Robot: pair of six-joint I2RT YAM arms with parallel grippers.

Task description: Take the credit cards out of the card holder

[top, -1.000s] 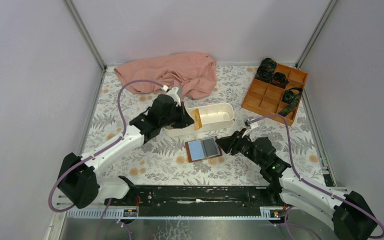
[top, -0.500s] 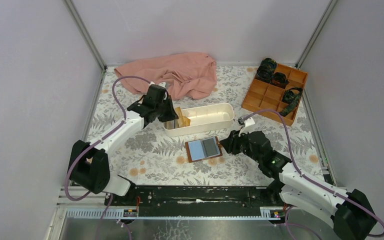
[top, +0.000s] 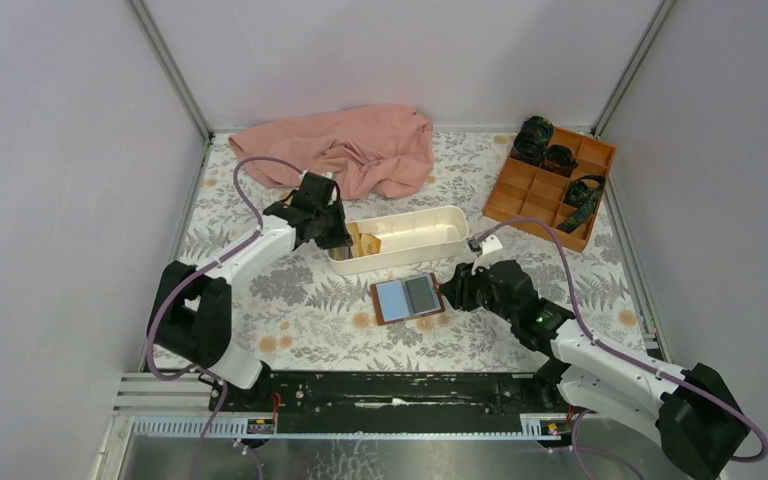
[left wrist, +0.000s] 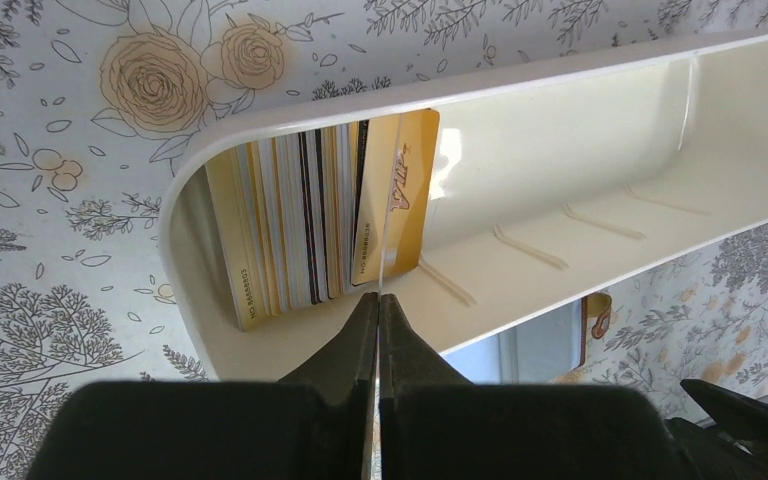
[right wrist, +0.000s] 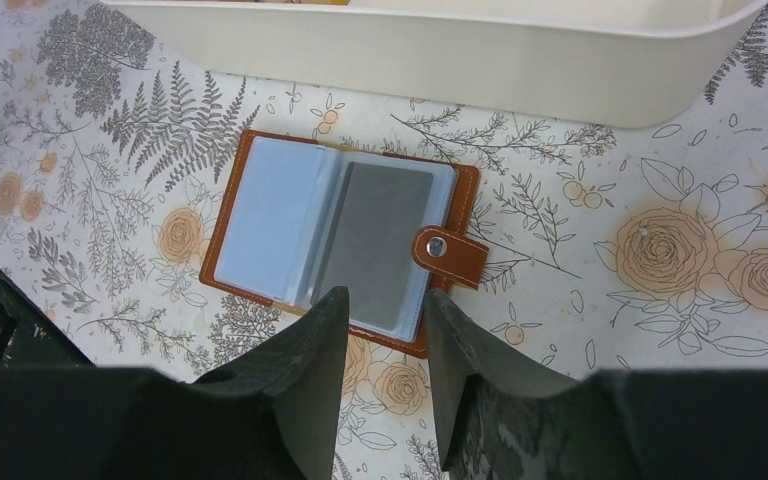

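The brown card holder (top: 407, 297) lies open on the table, showing a light blue and a grey card in its sleeves (right wrist: 340, 235); its snap tab (right wrist: 450, 255) points right. My right gripper (right wrist: 385, 300) is open and empty, low over the holder's near edge, right of it in the top view (top: 450, 293). My left gripper (left wrist: 378, 297) is shut on a thin card (left wrist: 384, 200) seen edge-on, held over the left end of the white tray (left wrist: 560, 110). Several cards (left wrist: 290, 225) stand stacked in that end, a gold one (left wrist: 400, 190) outermost.
The white oval tray (top: 415, 240) lies just behind the card holder. A pink cloth (top: 345, 150) is bunched at the back. An orange compartmented box (top: 550, 185) with dark items stands at the back right. The enclosure walls close in both sides.
My left gripper has moved left along the tray to its left end, still holding a card. My right gripper has edged a little closer to the card holder.
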